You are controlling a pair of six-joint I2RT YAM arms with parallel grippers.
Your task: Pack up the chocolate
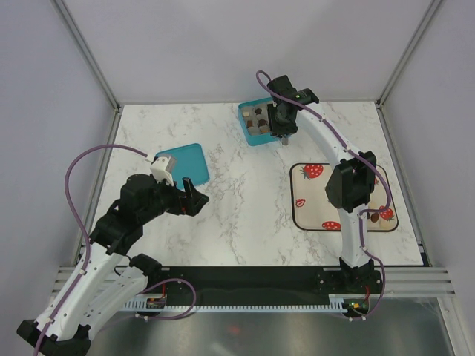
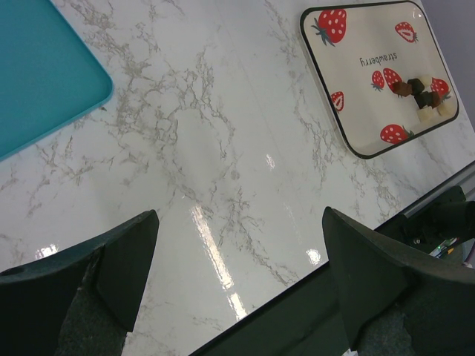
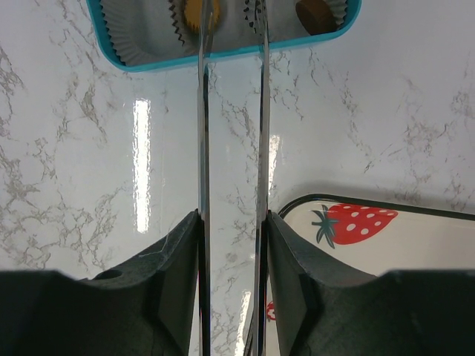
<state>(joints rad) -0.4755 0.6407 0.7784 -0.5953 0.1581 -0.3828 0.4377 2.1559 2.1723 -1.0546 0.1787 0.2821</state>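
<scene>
marble table (image 2: pixel 223 148): four chocolates (image 2: pixel 424 96) on one tray (image 2: pixel 371 30)

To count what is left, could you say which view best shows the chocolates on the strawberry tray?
The left wrist view: the chocolates lie unobstructed there. The top view shows them tiny; the right wrist view misses them.

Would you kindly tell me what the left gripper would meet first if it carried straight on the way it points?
Probably the bare marble table: the open left gripper aims between the teal lid and the strawberry tray, though depth is uncertain.
</scene>
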